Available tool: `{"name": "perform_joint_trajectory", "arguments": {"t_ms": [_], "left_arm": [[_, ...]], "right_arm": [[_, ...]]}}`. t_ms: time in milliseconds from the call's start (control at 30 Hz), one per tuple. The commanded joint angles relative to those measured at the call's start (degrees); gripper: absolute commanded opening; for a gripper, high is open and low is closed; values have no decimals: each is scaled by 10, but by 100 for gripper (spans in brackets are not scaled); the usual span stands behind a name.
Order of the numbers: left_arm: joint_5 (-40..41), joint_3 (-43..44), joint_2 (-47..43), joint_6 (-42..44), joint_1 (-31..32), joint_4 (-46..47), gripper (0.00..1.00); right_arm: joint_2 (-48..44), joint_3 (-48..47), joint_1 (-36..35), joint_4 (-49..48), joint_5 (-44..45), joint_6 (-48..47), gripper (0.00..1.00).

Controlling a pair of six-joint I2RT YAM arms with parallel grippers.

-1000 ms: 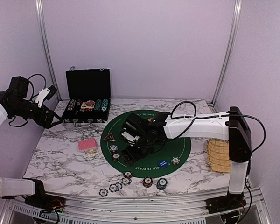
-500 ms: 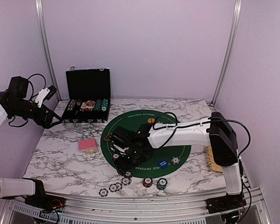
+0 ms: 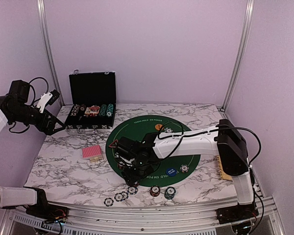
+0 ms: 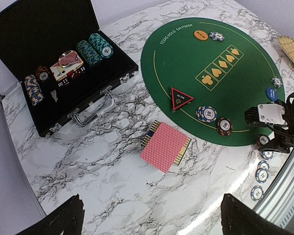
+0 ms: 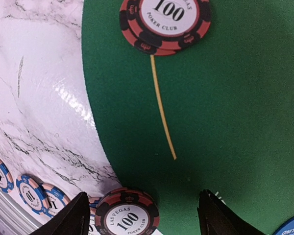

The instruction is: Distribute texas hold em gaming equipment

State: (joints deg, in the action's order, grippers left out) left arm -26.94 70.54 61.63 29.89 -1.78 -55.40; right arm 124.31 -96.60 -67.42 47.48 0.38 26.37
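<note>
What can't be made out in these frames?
- woven tray: cut by left wrist view's edge; right arm covers most in top view.
- blue button: cut by right wrist view's corner.
- case chips: too small to read in top view.

My marble table [image 3: 63, 171] carries a green mat [image 4: 245, 88], an open black case [image 3: 92, 105], red cards [image 3: 92, 152], loose chips [image 3: 118, 197], and a woven tray [image 4: 291, 49].

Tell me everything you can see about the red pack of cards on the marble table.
The pack of cards lies flat, red patterned back up, on the marble table. Two opposite ends show yellow and dark stripes, like offset card edges. It sits just outside the green mat, near the black triangular marker, apart from both. Only the table touches it.
</note>
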Motion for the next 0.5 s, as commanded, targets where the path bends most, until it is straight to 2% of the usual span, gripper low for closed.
{"name": "perform_joint_trajectory", "arguments": {"t_ms": [0, 300, 467], "left_arm": [[0, -3, -2, 11, 2, -15, 99], [-7, 1, 6, 17, 1, -15, 99], [-11, 2, 9, 18, 2, -15, 99]], "right_arm": [[9, -6, -4, 22, -33, 16, 73], [18, -14, -14, 65, -23, 23, 65], [29, -25, -17, 74, 12, 27, 64]]}}
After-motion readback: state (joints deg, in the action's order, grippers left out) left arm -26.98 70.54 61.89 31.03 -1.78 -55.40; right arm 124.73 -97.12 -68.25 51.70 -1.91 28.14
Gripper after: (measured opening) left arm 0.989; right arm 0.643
